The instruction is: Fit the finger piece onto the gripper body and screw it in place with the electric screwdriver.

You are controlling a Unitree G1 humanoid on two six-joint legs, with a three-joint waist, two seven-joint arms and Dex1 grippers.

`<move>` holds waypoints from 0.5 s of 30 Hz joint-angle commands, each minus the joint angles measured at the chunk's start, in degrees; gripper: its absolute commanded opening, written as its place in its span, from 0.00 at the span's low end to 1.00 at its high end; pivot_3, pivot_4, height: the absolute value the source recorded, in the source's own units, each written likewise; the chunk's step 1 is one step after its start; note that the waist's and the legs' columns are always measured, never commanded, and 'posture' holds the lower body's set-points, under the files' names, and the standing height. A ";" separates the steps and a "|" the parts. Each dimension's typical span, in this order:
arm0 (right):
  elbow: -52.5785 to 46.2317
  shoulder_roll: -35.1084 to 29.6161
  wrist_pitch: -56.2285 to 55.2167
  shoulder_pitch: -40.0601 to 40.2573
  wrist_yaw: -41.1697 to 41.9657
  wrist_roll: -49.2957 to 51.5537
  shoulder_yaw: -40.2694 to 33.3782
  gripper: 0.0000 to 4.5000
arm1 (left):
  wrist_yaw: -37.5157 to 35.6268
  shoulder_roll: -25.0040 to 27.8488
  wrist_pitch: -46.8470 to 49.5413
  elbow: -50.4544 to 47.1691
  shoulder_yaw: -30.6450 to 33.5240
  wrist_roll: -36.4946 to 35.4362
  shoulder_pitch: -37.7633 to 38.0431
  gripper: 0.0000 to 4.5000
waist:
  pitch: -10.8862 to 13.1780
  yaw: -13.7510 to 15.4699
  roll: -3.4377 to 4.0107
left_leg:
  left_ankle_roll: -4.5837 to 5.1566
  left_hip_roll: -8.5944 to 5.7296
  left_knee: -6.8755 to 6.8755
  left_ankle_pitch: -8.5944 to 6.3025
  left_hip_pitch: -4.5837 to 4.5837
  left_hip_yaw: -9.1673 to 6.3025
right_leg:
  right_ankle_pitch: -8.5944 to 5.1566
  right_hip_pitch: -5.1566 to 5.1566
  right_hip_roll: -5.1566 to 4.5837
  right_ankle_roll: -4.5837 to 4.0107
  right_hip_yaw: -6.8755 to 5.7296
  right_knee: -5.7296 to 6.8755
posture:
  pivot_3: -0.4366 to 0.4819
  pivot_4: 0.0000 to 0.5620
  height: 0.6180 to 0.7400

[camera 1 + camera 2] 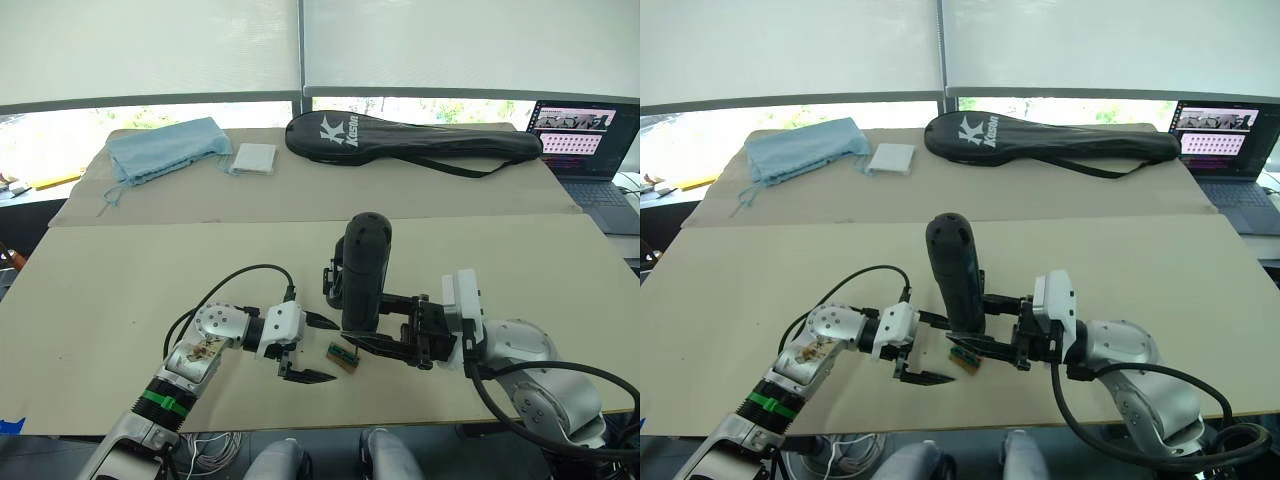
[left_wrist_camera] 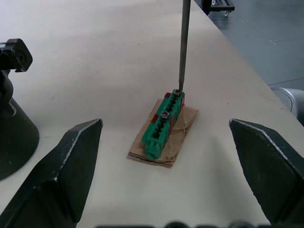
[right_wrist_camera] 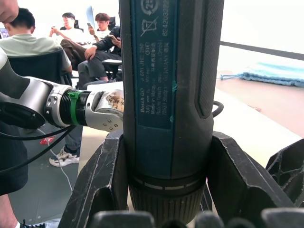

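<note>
The screwdriver [image 1: 362,270] is held upright, clamped between the fingers of the right tool [image 1: 385,325]. Its bit [image 2: 183,45] is set on a screw of the green block [image 2: 164,126], which lies on a brown pad on the counter [image 1: 150,270]. The left tool [image 1: 312,348] is spread wide, empty, just beside the block.

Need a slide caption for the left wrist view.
Open left gripper flanks a green-topped block on brown card while the electric screwdriver's bit sits on its end screw.
</note>
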 commanded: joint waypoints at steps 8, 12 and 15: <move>-1.57 0.16 -1.83 -0.45 0.22 0.54 -1.15 0.42 | -0.11 0.37 -0.90 -2.21 0.82 -0.86 -0.28 1.00 | 0.00 0.00 0.00 | 0.00 0.00 0.00 0.00 0.00 0.00 | 0.00 0.00 0.00 0.00 0.00 0.00 | 0.48 0.27 0.97; -1.29 0.23 -1.85 -0.64 0.29 0.41 -0.97 0.42 | -0.08 0.36 -1.00 -2.12 0.86 -0.87 -0.28 1.00 | 0.00 0.00 0.00 | 0.00 0.00 0.00 0.00 0.00 0.00 | 0.00 0.00 0.00 0.00 0.00 0.00 | 0.48 0.27 0.97; -0.96 0.27 -2.01 -0.70 0.50 0.23 -0.88 0.42 | -0.04 0.36 -1.04 -2.09 0.91 -0.87 -0.27 1.00 | 0.00 0.00 0.00 | 0.00 0.00 0.00 0.00 0.00 0.00 | 0.00 0.00 0.00 0.00 0.00 0.00 | 0.48 0.27 0.97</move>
